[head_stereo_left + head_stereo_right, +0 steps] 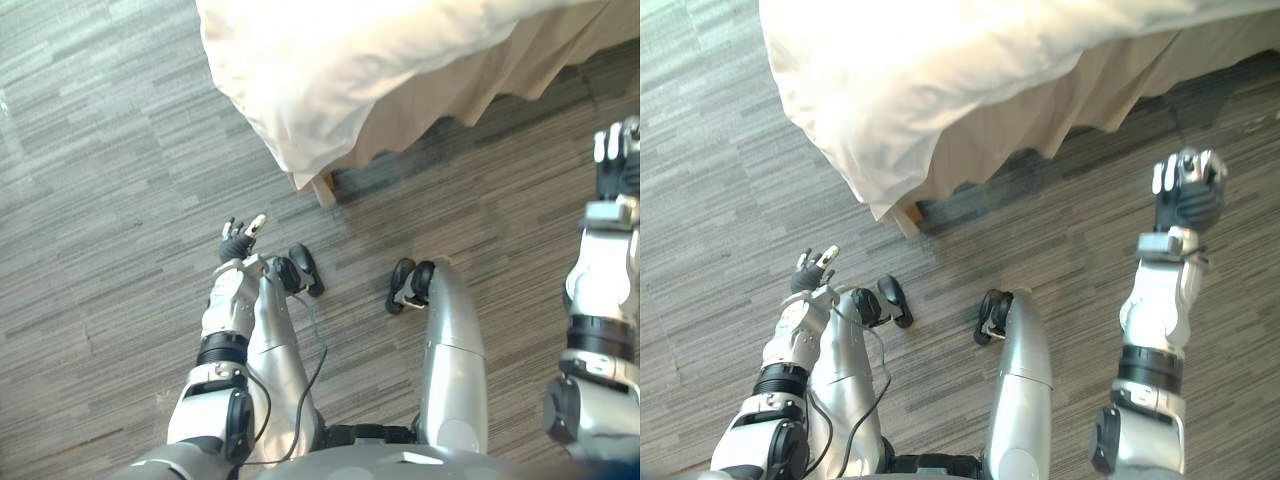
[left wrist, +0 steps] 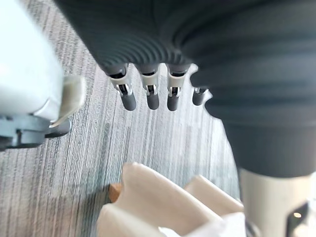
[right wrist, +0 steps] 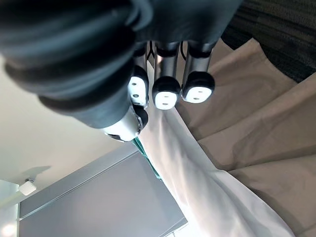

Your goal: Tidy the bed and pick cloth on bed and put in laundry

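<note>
White duvet [image 1: 300, 80]: draped over the near corner of the bed [image 1: 1140, 80], hanging low past the beige skirt [image 1: 430, 100] and partly covering the wooden leg [image 1: 323, 188] at that corner. Touched by neither hand.

Left hand [image 1: 238, 240]: low over the grey floor [image 1: 100, 250], well apart from the bed. Fingers [image 2: 148, 98] apart and relaxed, empty.

Right hand [image 1: 1185, 195]: raised near the skirt along the bed's side edge, not touching it. Fingers [image 3: 165, 94] curled closed, clamped on nothing.

Step in hand, as judged: approach, before any tidying. Bed top hidden beyond the duvet's fold, so position of the loose cloth cannot be told.

Next move, as judged:
- Close in on the corner and raise the view to the bed top.
- Locate the cloth first.
- Bring both hands to the duvet's hanging edge, grip near the corner and lift it back onto the bed.
- Keep clear of the leg.

Count: one bed, one duvet, one skirt, one leg seen, two hands.
</note>
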`<state>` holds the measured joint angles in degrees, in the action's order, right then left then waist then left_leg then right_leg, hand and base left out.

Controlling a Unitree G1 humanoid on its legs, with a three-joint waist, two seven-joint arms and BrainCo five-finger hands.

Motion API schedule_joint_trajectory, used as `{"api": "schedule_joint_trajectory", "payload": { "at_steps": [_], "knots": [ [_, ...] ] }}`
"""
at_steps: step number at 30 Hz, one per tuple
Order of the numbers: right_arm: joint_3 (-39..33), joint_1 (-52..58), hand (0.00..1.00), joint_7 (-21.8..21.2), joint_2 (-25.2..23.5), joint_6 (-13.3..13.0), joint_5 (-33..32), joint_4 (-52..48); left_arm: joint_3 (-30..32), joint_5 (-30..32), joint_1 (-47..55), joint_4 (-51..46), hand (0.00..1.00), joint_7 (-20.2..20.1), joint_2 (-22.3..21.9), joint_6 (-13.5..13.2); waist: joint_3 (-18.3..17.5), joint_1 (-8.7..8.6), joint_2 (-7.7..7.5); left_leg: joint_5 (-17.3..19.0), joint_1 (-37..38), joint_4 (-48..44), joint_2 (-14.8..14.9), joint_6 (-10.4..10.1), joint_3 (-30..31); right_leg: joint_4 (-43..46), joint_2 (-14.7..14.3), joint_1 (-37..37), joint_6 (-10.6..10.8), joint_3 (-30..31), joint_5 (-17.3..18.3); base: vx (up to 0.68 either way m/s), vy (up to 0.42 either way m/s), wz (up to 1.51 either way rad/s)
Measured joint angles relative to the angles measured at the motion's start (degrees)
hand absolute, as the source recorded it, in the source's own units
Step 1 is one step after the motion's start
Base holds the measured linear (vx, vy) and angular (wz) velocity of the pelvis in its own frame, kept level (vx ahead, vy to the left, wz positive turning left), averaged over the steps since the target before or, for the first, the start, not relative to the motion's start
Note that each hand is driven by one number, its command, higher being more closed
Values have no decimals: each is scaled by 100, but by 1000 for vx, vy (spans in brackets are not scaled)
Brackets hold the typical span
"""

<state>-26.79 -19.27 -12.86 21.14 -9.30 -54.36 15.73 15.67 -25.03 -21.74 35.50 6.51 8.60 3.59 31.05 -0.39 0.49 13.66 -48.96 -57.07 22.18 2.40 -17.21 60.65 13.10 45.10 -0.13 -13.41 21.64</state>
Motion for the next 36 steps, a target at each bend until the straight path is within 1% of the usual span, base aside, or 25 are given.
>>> {"api": "schedule_joint_trajectory", "payload": {
  "at_steps": [3,4,6,7,8,9,10,12,13,14,15,16,17,19,21,22,24,27,28,30,32,33,34,35,36],
  "knots": [
    [-30,446,0,-110,-200,14,170,197,-210,229,240,5,0,-296,155,4,-74,9,-149,-116,591,525,-29,-9,-244,-568,-64,-507,-12,-20,-210,85,60,-7],
    [-41,706,0,-163,-355,15,297,237,-379,350,362,11,0,-417,191,11,-82,14,-169,-148,992,851,-51,-33,-405,-926,-94,-884,55,-34,-308,122,88,-6],
    [-29,1094,0,-277,-594,-62,805,468,-584,618,586,18,0,-575,193,11,-177,19,-263,-254,1660,1458,-196,-81,-713,-1470,-68,-1420,121,-20,-470,175,100,0],
    [-5,1481,0,-423,-802,-218,1189,657,-700,887,814,21,0,-745,174,1,-356,17,-319,-346,2202,2038,-348,-163,-936,-2038,-55,-1911,174,-71,-639,208,91,1],
    [5,1587,0,-471,-842,-254,1269,680,-721,908,871,25,0,-784,171,-3,-407,14,-323,-362,2320,2173,-378,-185,-973,-2184,-57,-2031,192,-95,-681,220,70,2],
    [25,1926,0,-611,-985,-431,1478,709,-832,1118,1034,77,0,-875,186,-38,-579,12,-333,-433,2654,2573,-469,-275,-1086,-2636,-58,-2395,211,-192,-828,161,34,2],
    [35,2019,0,-649,-1015,-483,1533,738,-871,1124,1084,97,0,-885,192,-44,-638,11,-334,-451,2755,2693,-508,-291,-1102,-2773,-63,-2506,223,-220,-865,199,38,1],
    [53,2393,0,-712,-1141,-747,1990,1177,-933,1346,1343,441,0,-911,137,-121,-1019,-20,-344,-636,3341,3409,-751,-358,-1211,-3542,-94,-3138,312,-317,-1111,196,32,0],
    [62,2420,0,-708,-1145,-802,2108,1335,-945,1368,1402,502,0,-912,125,-149,-1107,-26,-339,-695,3436,3545,-813,-360,-1208,-3682,-100,-3233,337,-328,-1155,245,46,5],
    [144,2478,0,-558,-1134,-942,2573,1910,-1090,1583,1583,722,0,-916,91,-232,-1358,-71,-313,-877,3775,4058,-1040,-356,-1187,-4160,-107,-3592,414,-375,-1300,204,45,10],
    [244,2501,0,-482,-1137,-990,2714,2177,-1160,1682,1681,823,0,-925,71,-292,-1447,-113,-278,-962,3948,4288,-1148,-354,-1146,-4397,-108,-3783,445,-432,-1369,204,45,13],
    [297,2545,0,-460,-1140,-995,2764,2286,-1176,1730,1717,880,0,-926,57,-315,-1493,-143,-258,-1015,4008,4379,-1191,-351,-1120,-4502,-110,-3871,452,-469,-1403,195,50,22],
    [450,2591,0,-307,-1173,-1010,2953,2602,-1294,1787,1846,1028,0,-917,43,-385,-1639,-199,-187,-1133,4154,4612,-1322,-327,-1029,-4795,-114,-4102,498,-527,-1480,244,55,20],
    [549,2650,0,-66,-1228,-1037,3369,2867,-1352,1881,1965,1144,0,-912,17,-467,-1737,-212,-135,-1235,4381,4845,-1462,-237,-1021,-5044,-113,-4341,584,-591,-1585,218,36,15],
    [554,2684,0,528,-1337,-1090,4074,3094,-1358,2009,2168,1215,0,-905,2,-581,-1784,-222,-79,-1304,4652,5060,-1593,-186,-976,-5346,-113,-4701,627,-650,-1685,229,10,12],
    [559,2680,0,971,-1373,-1170,4657,3182,-1421,2027,2239,1321,0,-898,9,-678,-1822,-223,-55,-1312,4770,5157,-1647,-194,-900,-5519,-117,-4886,664,-684,-1716,190,-10,11],
    [684,2661,0,1447,-1380,-1268,5293,3326,-1585,2247,2383,1391,0,-871,61,-835,-1838,-223,-58,-1342,4969,5296,-1698,-240,-885,-5664,-124,-5112,670,-768,-1722,161,-19,9],
    [786,2626,0,1601,-1439,-1308,5352,3519,-1650,2250,2530,1598,0,-833,62,-980,-1894,-223,-58,-1378,5109,5448,-1726,-297,-901,-5706,-173,-5179,666,-750,-1724,81,-11,-10],
    [801,2626,0,1676,-1504,-1312,5337,3752,-1771,2251,2637,1781,0,-784,55,-1085,-1927,-217,-66,-1397,5209,5521,-1706,-327,-935,-5786,-225,-5237,646,-645,-1736,48,-16,-16],
    [802,2635,0,1700,-1540,-1311,5331,3851,-1774,2252,2705,1832,0,-793,25,-1085,-1929,-220,-68,-1393,5269,5521,-1696,-335,-937,-5799,-236,-5272,644,-597,-1738,18,-22,-28],
    [882,2678,0,1705,-1599,-1310,5318,4032,-1679,2249,2778,1886,0,-785,-40,-1269,-1945,-197,-55,-1346,5290,5382,-1666,-399,-794,-5871,-276,-5265,591,-332,-1784,-21,-23,-48],
    [932,2675,0,1701,-1616,-1305,5290,4101,-1598,2252,2782,1909,0,-784,-59,-1380,-1932,-178,-76,-1323,5255,5232,-1653,-422,-518,-5906,-279,-5253,582,-198,-1830,-40,-48,-70],
    [943,2658,0,1700,-1616,-1305,5277,4201,-1447,2267,2809,1934,0,-767,-120,-1535,-1919,-144,-103,-1155,5172,4948,-1621,-437,51,-5975,-313,-5216,575,49,-1899,-45,-57,-76],
    [945,2642,0,1700,-1599,-1305,5277,4237,-1388,2265,2830,1931,0,-743,-154,-1584,-1920,-100,-95,-1039,5146,4845,-1614,-440,291,-5983,-340,-5185,575,176,-1919,-70,-41,-141],
    [953,2609,0,1692,-1578,-1302,5271,4303,-1256,2262,2941,1935,0,-708,-264,-1704,-2008,52,73,-566,5154,4656,-1573,-515,1024,-6023,-503,-5005,529,671,-1989,-63,10,-139]
  ]
}}
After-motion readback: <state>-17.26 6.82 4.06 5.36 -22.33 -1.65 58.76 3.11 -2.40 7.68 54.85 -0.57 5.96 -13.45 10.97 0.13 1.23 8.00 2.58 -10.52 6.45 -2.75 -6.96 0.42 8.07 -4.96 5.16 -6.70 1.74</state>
